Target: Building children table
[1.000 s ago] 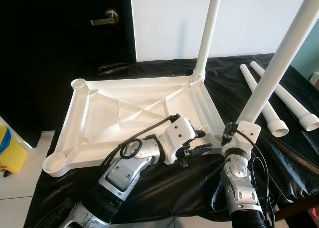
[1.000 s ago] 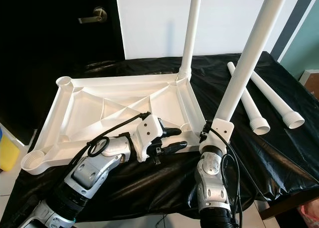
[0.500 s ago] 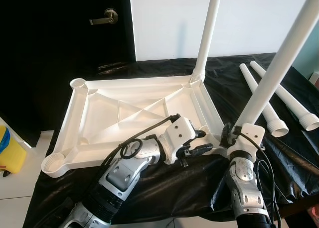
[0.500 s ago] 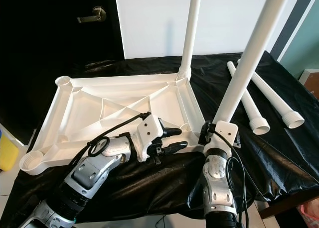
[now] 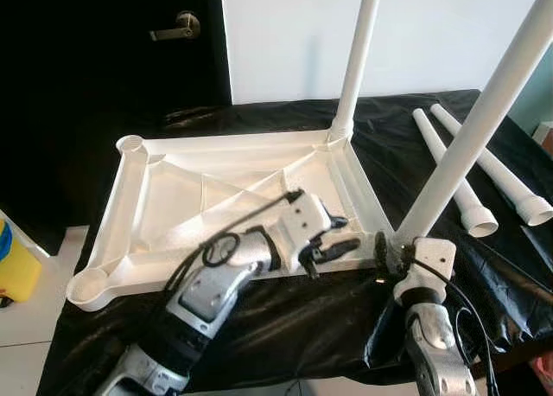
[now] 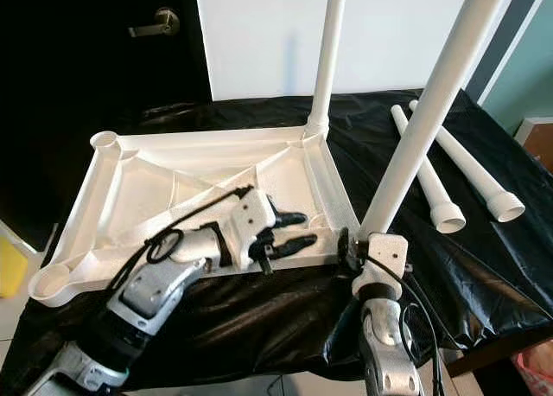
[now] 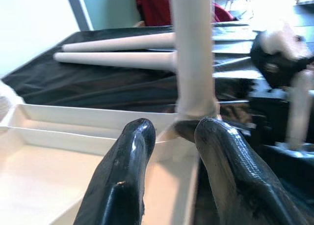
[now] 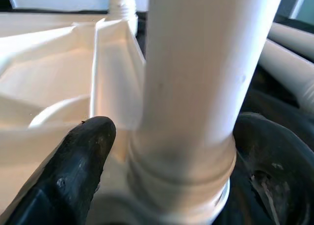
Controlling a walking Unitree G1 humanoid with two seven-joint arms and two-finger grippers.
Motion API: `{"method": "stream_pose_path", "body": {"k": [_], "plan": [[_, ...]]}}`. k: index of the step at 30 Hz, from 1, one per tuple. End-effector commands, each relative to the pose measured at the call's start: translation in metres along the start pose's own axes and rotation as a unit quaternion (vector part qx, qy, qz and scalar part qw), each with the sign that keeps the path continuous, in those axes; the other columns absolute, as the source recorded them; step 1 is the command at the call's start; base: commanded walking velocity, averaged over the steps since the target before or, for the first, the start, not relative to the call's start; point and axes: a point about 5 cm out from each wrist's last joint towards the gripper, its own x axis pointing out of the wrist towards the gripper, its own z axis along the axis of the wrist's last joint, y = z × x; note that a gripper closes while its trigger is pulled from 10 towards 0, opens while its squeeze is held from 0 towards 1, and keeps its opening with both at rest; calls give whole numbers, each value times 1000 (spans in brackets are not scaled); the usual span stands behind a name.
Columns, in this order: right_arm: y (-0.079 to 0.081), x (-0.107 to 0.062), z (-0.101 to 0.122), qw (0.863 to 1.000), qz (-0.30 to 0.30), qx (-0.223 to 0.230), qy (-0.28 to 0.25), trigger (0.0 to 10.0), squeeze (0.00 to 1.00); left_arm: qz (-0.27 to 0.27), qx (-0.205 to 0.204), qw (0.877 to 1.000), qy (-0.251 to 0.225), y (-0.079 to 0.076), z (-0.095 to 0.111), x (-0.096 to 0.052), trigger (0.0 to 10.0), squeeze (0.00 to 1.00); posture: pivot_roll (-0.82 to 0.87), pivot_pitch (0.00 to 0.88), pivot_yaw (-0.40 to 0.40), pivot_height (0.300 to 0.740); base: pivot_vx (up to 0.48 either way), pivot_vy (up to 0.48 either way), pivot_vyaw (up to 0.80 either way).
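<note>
We hold the second leg at its base with our right hand in the near right corner socket of the upturned tabletop on the counter, left hand parted, empty, hovering over the tabletop; next, we judge, seat it fully.

No text, label, brand, number or sign can be read anywhere in these pictures.
</note>
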Motion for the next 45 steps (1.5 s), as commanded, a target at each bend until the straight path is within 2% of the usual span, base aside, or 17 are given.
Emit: {"method": "stream_pose_path", "body": {"k": [1, 5, 12, 14, 16, 18, 20, 22, 26, 29, 32, 34, 38, 41, 45], "plan": [[-2, -2, 0, 1000, 2, 5, -1, 10000, 0, 7, 5, 1000, 7, 4, -3, -2, 10000, 0, -60, 0, -12, 740, 0, 0, 0], [-15, -4, -3, 1000, -20, 2, 10, 10000, 0, 33, 11, 999, 15, 17, -5, -8, 10000, 0, -63, 0, -8, 740, 0, 0, 0], [-22, -5, -6, 999, -35, 7, 15, 10000, 0, 84, 24, 995, 42, 39, -11, -18, 10000, 0, -62, 0, -2, 740, 0, 0, 0], [-22, -5, -6, 999, -35, 7, 15, 10000, 0, 84, 24, 995, 42, 39, -11, -18, 10000, 0, -62, 0, -2, 740, 0, 0, 0], [-31, 0, -3, 998, -68, -2, 5, 10000, 0, 109, 37, 991, 72, 51, -19, -25, 10000, 0, -60, 0, 1, 740, 0, 0, 0], [-31, 0, -3, 998, -68, -2, 5, 10000, 0, 109, 37, 991, 72, 51, -19, -25, 10000, 0, -60, 0, 1, 740, 0, 0, 0], [-40, 3, -1, 995, -97, -6, 2, 10000, 0, 124, 58, 985, 107, 58, -28, -33, 10000, 0, -57, 0, 2, 740, 0, 0, 0], [-42, 4, -1, 995, -99, -6, 2, 10000, 0, 126, 67, 982, 121, 59, -32, -36, 10000, 0, -57, 0, 2, 740, 0, 0, 0], [-40, 4, -1, 996, -89, -6, 1, 10000, 0, 120, 77, 981, 132, 59, -36, -40, 10000, 0, -55, 0, 1, 740, 0, 0, 0], [-26, 2, -1, 999, -39, -1, -2, 10000, 0, 87, 78, 983, 145, 53, -42, -48, 10000, 0, -50, 0, 0, 740, 0, 0, 0], [-22, 1, 0, 1000, -27, -3, -5, 10000, 0, 79, 74, 983, 149, 51, -44, -49, 10000, 0, -49, 0, -1, 740, 0, 0, 0], [-17, 1, 0, 1000, -16, -3, -6, 10000, 0, 53, 63, 985, 151, 45, -47, -52, 10000, 0, -48, 0, -1, 740, 0, 0, 0], [-16, 2, 0, 1000, -14, -3, -7, 10000, 0, 34, 51, 987, 147, 40, -48, -52, 10000, 0, -43, 0, -5, 740, 0, 0, 0], [-16, 4, 1, 1000, -15, -3, -10, 10000, 0, 4, 37, 989, 146, 30, -50, -52, 10000, 0, -40, 0, -7, 740, 0, 0, 0], [-17, 6, 3, 1000, -14, -3, -13, 10000, 0, -6, 39, 986, 160, 24, -56, -52, 10000, 0, -38, 0, -7, 740, 0, 0, 0]]}}
